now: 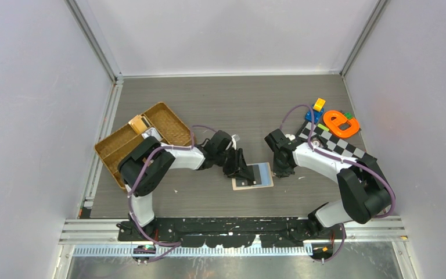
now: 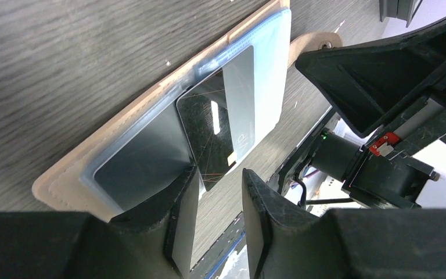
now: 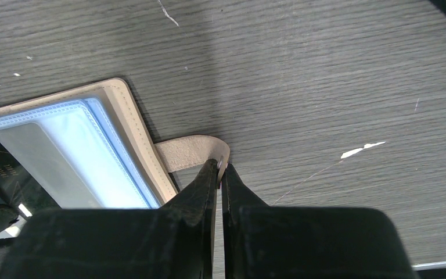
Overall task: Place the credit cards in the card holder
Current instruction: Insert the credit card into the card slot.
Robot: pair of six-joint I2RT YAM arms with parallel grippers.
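The peach-beige card holder [image 1: 247,185] lies open on the table between both arms, its pale blue clear pockets [image 2: 267,64] facing up. A grey-silver credit card [image 2: 238,99] lies along a pocket, and its dark reflective end stops short of the wallet's near edge. My left gripper [image 2: 220,192] hovers at that end of the card, open, with bare table showing between its fingers. One left finger [image 2: 180,203] overlaps the wallet's pocket. My right gripper [image 3: 220,165] is shut on the card holder's snap tab [image 3: 189,152] at the wallet's right side. No light blue card shows.
A brown wicker tray [image 1: 168,119] stands at the left behind my left arm, with a small beige item [image 1: 137,123] and a pale flat item [image 1: 150,135] in it. At the right are an orange letter toy [image 1: 341,123], a yellow block [image 1: 319,104] and a checkered board [image 1: 331,142].
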